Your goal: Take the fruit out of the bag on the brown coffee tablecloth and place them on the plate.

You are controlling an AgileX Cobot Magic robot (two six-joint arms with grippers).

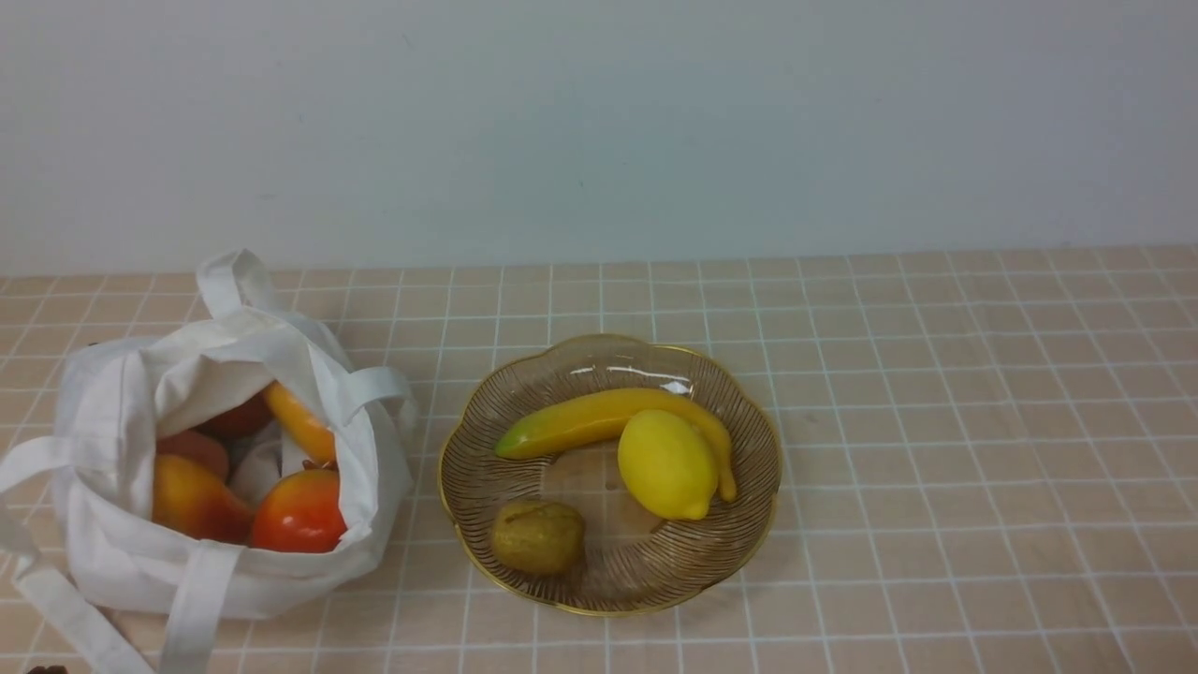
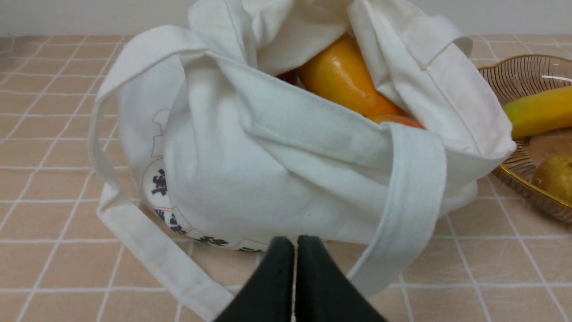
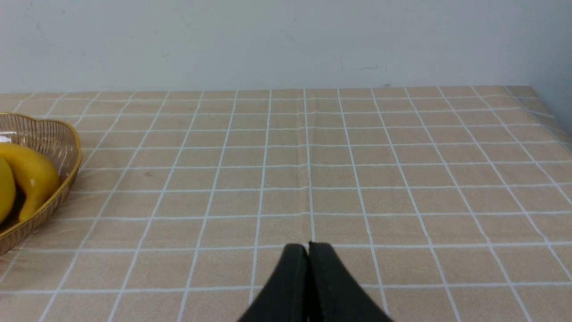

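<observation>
Both claws together, empty. Open left claw [image 2: 295, 243] before dipping into bag [image 1: 122, 412]; take top orange fruit [image 1: 299, 423], probably loose, avoiding straps.

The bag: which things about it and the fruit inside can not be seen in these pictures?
- Bag, front view: cloth folds hide how many fruits lie inside.
- Left wrist view: black print on the bag, partly hidden by a fold.
- Front view: neither hand shows.
</observation>
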